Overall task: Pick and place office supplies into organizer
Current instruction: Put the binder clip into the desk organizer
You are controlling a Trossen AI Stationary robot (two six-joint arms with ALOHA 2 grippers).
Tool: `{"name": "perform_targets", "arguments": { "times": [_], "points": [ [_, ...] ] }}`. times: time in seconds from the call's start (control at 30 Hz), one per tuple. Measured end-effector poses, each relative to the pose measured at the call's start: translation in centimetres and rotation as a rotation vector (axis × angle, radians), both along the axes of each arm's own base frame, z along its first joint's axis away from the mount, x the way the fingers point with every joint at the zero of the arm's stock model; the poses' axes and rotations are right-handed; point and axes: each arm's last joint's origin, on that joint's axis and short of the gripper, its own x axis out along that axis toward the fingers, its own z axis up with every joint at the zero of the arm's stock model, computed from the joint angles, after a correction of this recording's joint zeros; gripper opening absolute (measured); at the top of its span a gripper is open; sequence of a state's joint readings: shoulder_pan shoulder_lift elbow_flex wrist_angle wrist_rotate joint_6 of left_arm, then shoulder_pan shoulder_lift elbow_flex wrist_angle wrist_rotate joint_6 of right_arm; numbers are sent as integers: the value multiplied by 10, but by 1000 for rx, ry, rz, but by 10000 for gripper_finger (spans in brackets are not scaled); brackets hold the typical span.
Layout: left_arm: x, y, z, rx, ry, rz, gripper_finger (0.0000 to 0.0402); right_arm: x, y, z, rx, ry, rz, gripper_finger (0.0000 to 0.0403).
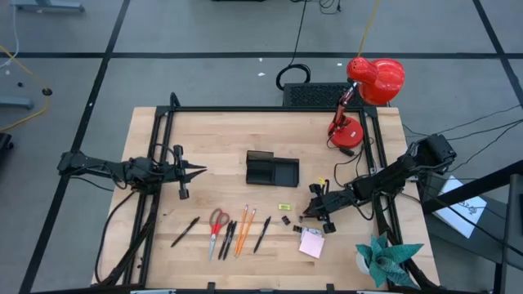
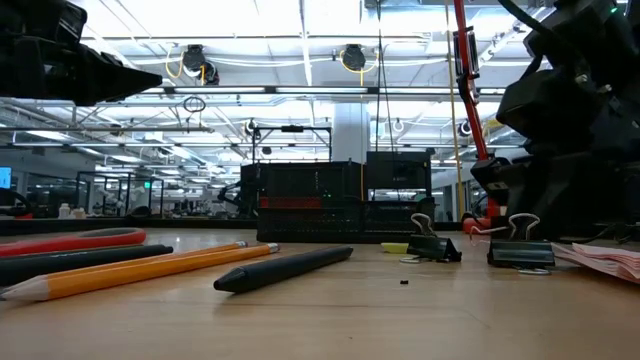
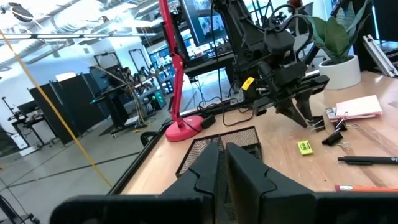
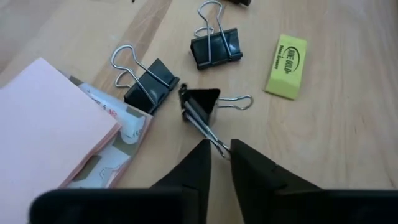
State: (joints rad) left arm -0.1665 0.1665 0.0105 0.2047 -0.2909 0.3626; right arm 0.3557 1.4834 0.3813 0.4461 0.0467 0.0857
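we found the right gripper (image 4: 221, 149) low over the light wooden table (image 1: 212, 139), near its right front part, its two dark fingers pinched on the wire handle of a small black binder clip (image 4: 202, 102), which lay tipped on the wood just ahead of the fingertips. two more black binder clips lay close by: one (image 4: 214, 45) a little farther from the gripper, the other (image 4: 149, 81) touching the edge of the pink sticky-note pad (image 4: 50, 134). a small yellow eraser (image 4: 286, 58) lay flat just beside the held clip, not touching it. in the high view the small black rectangular organizer tray (image 1: 271, 170) sat near the table's middle, well apart from that gripper, and the red-handled scissors (image 1: 216, 224), orange pencils (image 1: 242, 229) and black pens (image 1: 261, 233) lay in a row toward the front edge. the left gripper (image 1: 196, 171) hovered over the table's left side with its fingers pressed together on nothing, its tips pointing toward the tray.
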Motion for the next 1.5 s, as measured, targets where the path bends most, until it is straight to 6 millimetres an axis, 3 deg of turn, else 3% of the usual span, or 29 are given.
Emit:
{"name": "perform_targets", "arguments": {
  "times": [0.27, 0.5, 0.8, 1.13, 1.27, 1.5],
  "points": [
    [0, 0, 0, 0, -1, 0, 35, 0, 0, 0, 2, 1, -2, 5],
    [0, 0, 0, 0, -1, 0, 35, 1, 0, 1, 4, -14, 1, 2],
    [0, 0, 0, 0, -1, 0, 35, 10, 3, 25, 15, -166, 18, 1],
    [0, 0, 1, -1, -6, -1, 35, 50, 5, 79, -174, -165, -110, 1],
    [0, 0, 1, -1, -6, -1, 35, 68, -3, 101, -228, -263, -197, 1],
    [0, 0, 1, -1, -6, 0, 35, 105, -17, 104, -251, -262, -311, 0]
  ]
}}
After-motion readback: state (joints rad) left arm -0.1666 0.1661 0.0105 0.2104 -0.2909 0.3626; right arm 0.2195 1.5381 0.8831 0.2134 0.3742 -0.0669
